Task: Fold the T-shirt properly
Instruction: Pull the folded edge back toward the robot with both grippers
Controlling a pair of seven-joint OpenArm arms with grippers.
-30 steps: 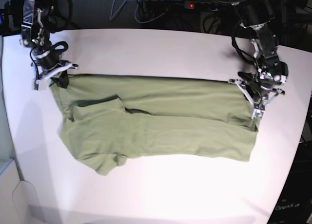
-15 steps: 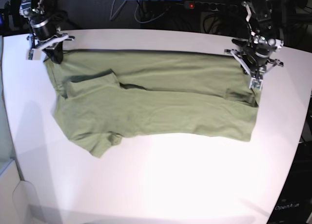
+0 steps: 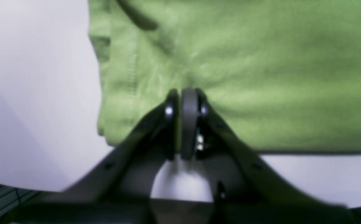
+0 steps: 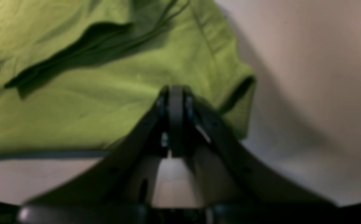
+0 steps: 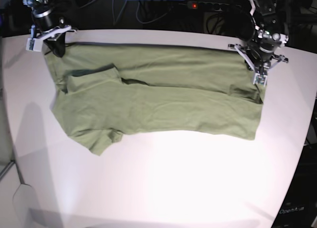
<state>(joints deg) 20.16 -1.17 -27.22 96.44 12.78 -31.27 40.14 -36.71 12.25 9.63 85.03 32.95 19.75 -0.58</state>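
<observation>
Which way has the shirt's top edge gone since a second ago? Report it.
Yes, it moved. In the base view the T-shirt, pinched by the left gripper and right gripper, has been dragged toward the table's far edge.

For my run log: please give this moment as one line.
step: dragging fold | left gripper: shut on T-shirt | right gripper: shut on T-shirt | table: shirt flat

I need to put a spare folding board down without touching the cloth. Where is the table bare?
The widest bare stretch of the table lies between the T-shirt and the near edge. A narrower strip runs along the camera-right side. The far edge is crowded: the left gripper and right gripper pinch the shirt's corners there.
</observation>
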